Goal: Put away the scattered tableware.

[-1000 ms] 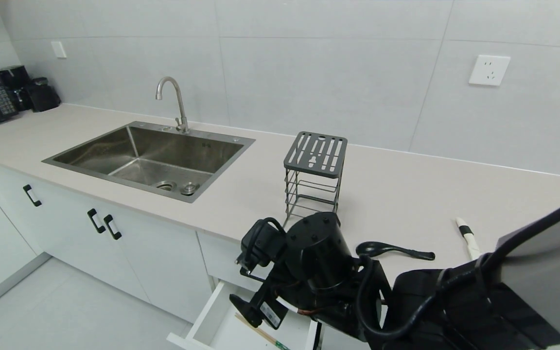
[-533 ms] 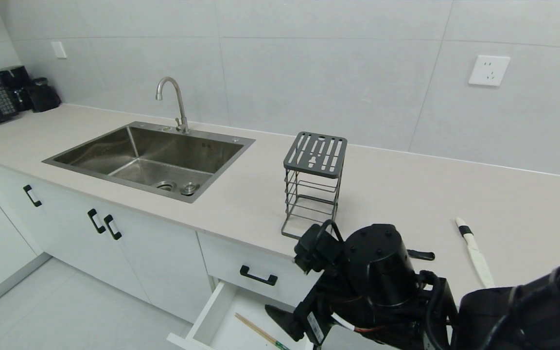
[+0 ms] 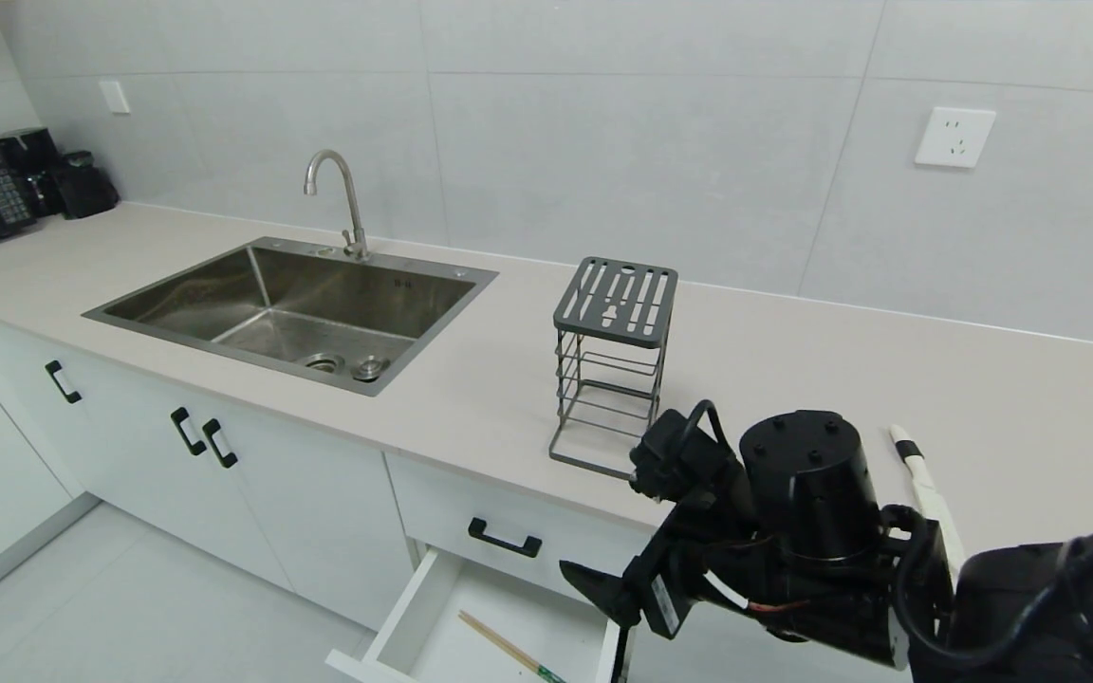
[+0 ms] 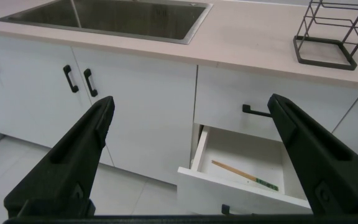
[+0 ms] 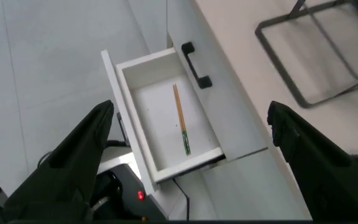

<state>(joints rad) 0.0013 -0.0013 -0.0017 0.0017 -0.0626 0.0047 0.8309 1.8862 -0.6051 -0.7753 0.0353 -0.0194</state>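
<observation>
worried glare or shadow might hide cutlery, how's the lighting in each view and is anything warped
Head view: soft even light, only a faint shadow under the rack, mild sheen on the sink, no harsh glare; wall tile lines slant, wide-angle. Left wrist view: the open drawer is evenly lit, chopsticks plain. Right wrist view: likewise.

Both grippers are recorded as black: the right gripper [image 5: 189, 109] and the left gripper [image 4: 191, 99]. Below the right gripper, a white drawer [image 5: 148, 127] is noted. The chopsticks [image 5: 180, 118] in it are light wood with a green end. A black handle [image 5: 196, 65] is seen on the white front adjoining. Beyond the right gripper, a dark grey wire rack [image 3: 615, 356] is observed on a pale beige countertop [image 3: 793, 379]. Beside that gripper, a white knife [image 3: 917, 465] with a black band is recorded. Ahead of the left gripper, white cabinet doors [image 4: 135, 106] with black handles are noted.
</observation>
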